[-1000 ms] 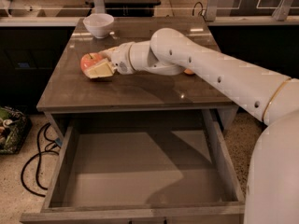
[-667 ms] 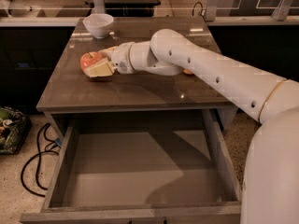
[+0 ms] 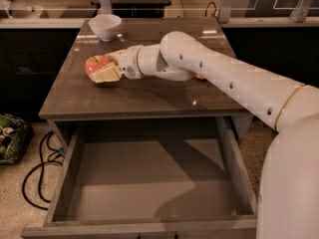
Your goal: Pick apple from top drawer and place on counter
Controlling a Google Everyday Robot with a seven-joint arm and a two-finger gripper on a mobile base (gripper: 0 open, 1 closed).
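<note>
The red apple (image 3: 94, 64) with yellowish patches sits at the left of the glossy counter (image 3: 144, 96). My gripper (image 3: 103, 68) reaches across the counter from the right and its cream fingers (image 3: 106, 74) stand on either side of the apple, touching it. The apple rests low on or just above the counter surface. The top drawer (image 3: 144, 180) is pulled open below the counter's front edge and its flat floor holds nothing.
A white bowl (image 3: 104, 27) stands at the counter's back left. A small orange object (image 3: 200, 76) peeks from behind my arm. Black cables (image 3: 37, 171) and a bag of clutter (image 3: 10, 138) lie on the floor at left.
</note>
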